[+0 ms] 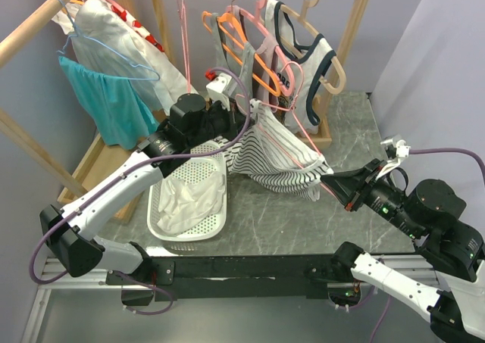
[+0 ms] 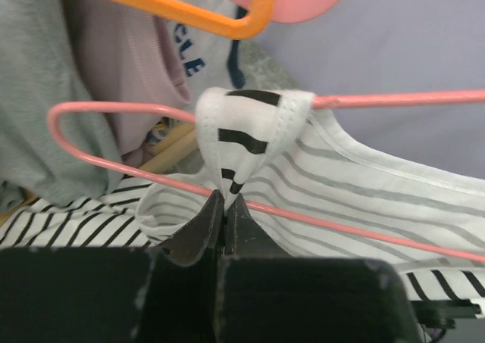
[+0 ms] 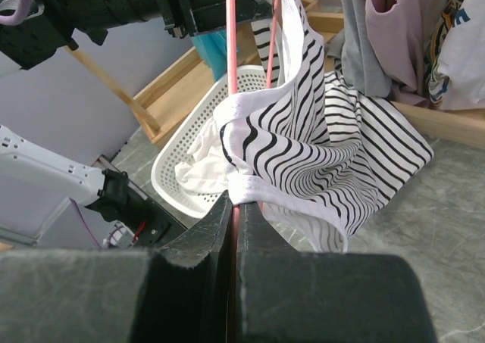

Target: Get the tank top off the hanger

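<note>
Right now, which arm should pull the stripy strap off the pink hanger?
Left. The left gripper pinches the black-and-white striped tank top's strap looped over the thin pink hanger; the right gripper only grips that hanger.

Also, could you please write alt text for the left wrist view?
The left gripper is shut on the strap of a striped tank top, looped over a pink hanger. An orange hanger and grey garment hang behind.
</note>
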You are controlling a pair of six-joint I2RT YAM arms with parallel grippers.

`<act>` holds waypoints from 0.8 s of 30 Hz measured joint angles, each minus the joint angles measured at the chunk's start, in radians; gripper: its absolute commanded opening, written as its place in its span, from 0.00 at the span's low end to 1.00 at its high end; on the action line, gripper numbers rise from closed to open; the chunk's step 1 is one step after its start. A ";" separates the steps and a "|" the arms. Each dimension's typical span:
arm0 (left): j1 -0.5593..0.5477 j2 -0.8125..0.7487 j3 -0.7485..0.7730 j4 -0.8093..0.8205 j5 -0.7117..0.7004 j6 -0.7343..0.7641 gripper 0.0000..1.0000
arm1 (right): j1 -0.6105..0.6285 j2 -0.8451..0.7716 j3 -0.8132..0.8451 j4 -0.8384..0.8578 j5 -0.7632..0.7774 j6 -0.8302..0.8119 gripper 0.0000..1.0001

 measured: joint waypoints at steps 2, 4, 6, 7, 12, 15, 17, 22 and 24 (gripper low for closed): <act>-0.001 0.000 0.010 -0.026 -0.042 0.006 0.01 | 0.000 0.000 0.000 -0.006 -0.001 0.003 0.00; 0.002 0.000 0.027 -0.057 -0.100 0.016 0.01 | 0.000 -0.003 -0.005 -0.011 -0.001 0.008 0.00; 0.018 0.000 0.032 -0.064 -0.132 0.026 0.01 | 0.000 -0.014 -0.020 -0.019 -0.005 0.019 0.00; 0.038 0.000 0.032 -0.068 -0.139 0.026 0.01 | 0.000 -0.025 -0.032 -0.024 -0.007 0.025 0.00; 0.177 0.007 0.037 -0.091 -0.148 0.008 0.01 | 0.000 -0.054 -0.052 -0.073 -0.047 0.045 0.00; 0.192 0.048 0.081 -0.114 -0.145 0.002 0.01 | 0.000 -0.050 -0.053 -0.084 -0.082 0.049 0.00; 0.189 0.083 0.110 -0.124 -0.132 0.000 0.01 | 0.000 -0.050 -0.052 -0.099 -0.092 0.051 0.00; 0.189 0.144 0.124 -0.172 -0.094 -0.019 0.01 | 0.000 -0.084 -0.054 -0.111 -0.064 0.056 0.00; 0.189 0.150 0.115 -0.193 -0.081 -0.031 0.01 | 0.000 -0.109 -0.053 -0.111 -0.053 0.056 0.00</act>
